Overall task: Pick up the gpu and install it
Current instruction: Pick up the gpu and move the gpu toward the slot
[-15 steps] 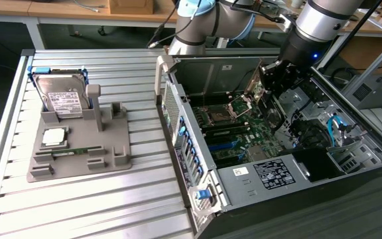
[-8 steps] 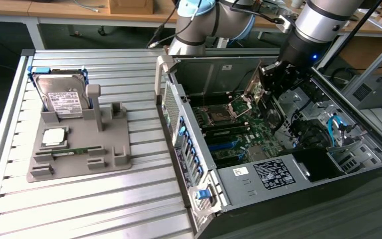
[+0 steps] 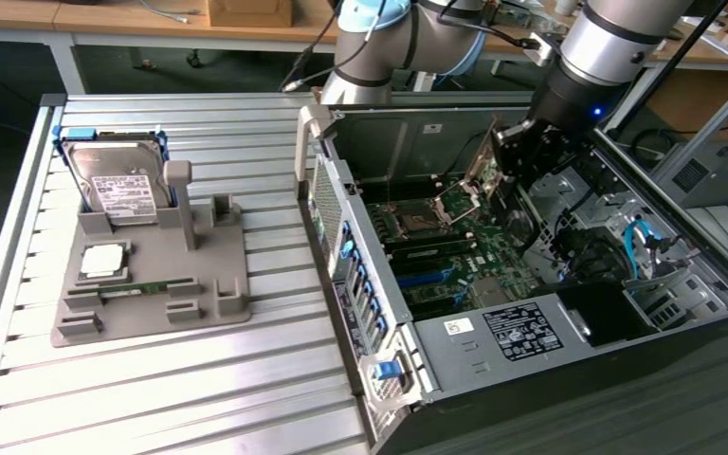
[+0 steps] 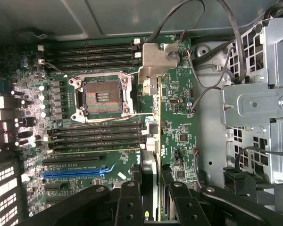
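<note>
Plainly, the gpu (image 3: 482, 176) sits up inside the open computer case (image 3: 377, 313), pinched between the fingers of the claw (image 4: 153, 197), which stands partly closed on the thin board. The wrist view has the card edge-on, its silver bracket (image 4: 155, 59) at the end away from the claw; it hangs over the motherboard (image 4: 179, 136), beside the CPU socket (image 4: 101, 96) and apart from the blue slot (image 4: 78, 172); it looks seated in no slot.

As I judge it, a grip on so thin a board could let the card swivel or slip; the bracket could catch the dark cables (image 4: 212, 70) or the metal drive cage (image 4: 254, 103) just beside it; a tilted card could scrape the board's components.

The card's contact edge is hidden; whether the bracket touches the motherboard I cannot tell; the claw's black body covers the slots nearest it. Out on the bench (image 3: 187, 379), the hard drive (image 3: 124, 185) stands in its grey holder (image 3: 149, 294).
</note>
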Controlling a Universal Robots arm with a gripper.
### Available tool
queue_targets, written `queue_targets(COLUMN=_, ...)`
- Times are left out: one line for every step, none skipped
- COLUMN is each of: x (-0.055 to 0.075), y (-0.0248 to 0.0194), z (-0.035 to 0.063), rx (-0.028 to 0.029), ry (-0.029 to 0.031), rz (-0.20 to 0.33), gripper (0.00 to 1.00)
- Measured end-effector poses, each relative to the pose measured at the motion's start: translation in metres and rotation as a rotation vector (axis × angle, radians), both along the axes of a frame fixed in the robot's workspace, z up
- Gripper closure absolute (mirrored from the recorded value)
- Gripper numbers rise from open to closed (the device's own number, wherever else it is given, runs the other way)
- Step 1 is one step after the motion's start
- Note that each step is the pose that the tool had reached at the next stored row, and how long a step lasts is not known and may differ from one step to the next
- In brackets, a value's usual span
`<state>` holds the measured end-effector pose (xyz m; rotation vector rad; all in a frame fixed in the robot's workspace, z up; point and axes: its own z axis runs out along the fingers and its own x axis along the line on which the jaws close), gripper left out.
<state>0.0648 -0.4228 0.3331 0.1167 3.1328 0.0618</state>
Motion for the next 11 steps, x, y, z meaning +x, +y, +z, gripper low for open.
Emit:
queue_targets(x=0.0, y=0.0, z=-0.0003, rx=0.0, ry=0.0, rz=0.0, gripper=0.73)
queue_targets(x=0.0, y=0.0, z=-0.0006, rx=0.0, ry=0.0, rz=0.0, gripper=0.73)
queue_targets(x=0.0, y=0.0, z=-0.001, rx=0.0, ry=0.0, rz=0.0, gripper=0.73)
queue_targets(x=0.0, y=0.0, z=-0.0014, rx=0.0, ry=0.0, rz=0.0, gripper=0.73)
queue_targets(x=0.0, y=0.0, z=-0.0018, rx=0.0, ry=0.0, rz=0.0, gripper=0.73)
queue_targets(x=0.0, y=0.0, z=-0.0024, rx=0.0, ry=0.0, rz=0.0, gripper=0.73)
queue_targets(x=0.0, y=0.0, z=-0.0029, rx=0.0, ry=0.0, rz=0.0, gripper=0.73)
queue_targets(x=0.0, y=0.0, z=-0.0033, rx=0.0001, ry=0.0, rz=0.0, gripper=0.73)
queue_targets(x=0.0, y=0.0, z=-0.0037, rx=0.0, ry=0.0, rz=0.0, gripper=0.73)
queue_targets(x=0.0, y=0.0, z=-0.004, rx=0.0001, ry=0.0, rz=0.0, gripper=0.73)
queue_targets(x=0.0, y=0.0, z=-0.0044, rx=0.0001, ry=0.0, rz=0.0, gripper=0.73)
